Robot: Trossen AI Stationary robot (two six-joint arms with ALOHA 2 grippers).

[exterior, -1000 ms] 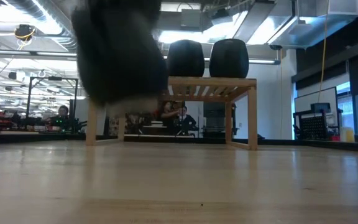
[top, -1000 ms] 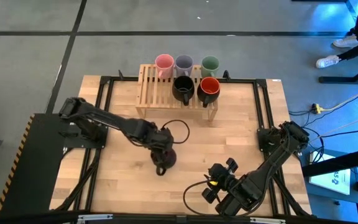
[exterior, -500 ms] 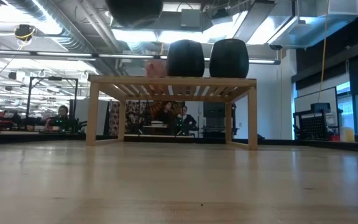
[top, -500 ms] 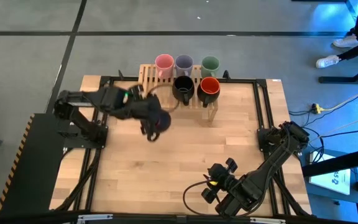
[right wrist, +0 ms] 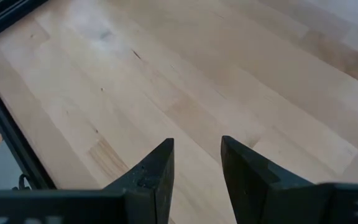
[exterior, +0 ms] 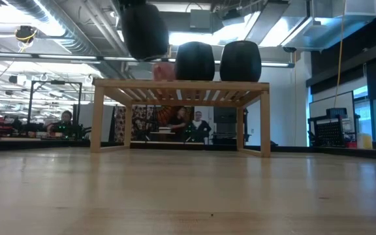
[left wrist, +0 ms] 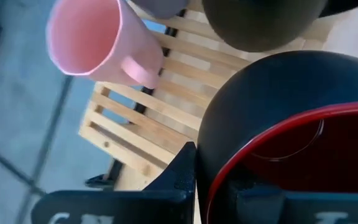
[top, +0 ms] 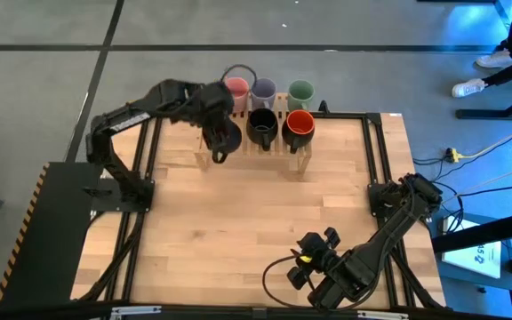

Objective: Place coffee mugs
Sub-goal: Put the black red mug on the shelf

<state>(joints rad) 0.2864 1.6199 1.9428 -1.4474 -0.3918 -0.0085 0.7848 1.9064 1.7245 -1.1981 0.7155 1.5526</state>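
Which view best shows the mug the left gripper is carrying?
Left wrist: the carried mug fills the lower right, red inside visible. High view shows a dark blob at the rack; low view only its dark underside. Right wrist: none.

Pink mug (top: 235, 88), blk mug (top: 261, 126) w/ red-lined mug (left wrist: 291, 143)

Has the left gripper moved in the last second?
Yes. Holding the red-lined mug, the left gripper went from mid-table up to the wooden rack, beside the black mug.
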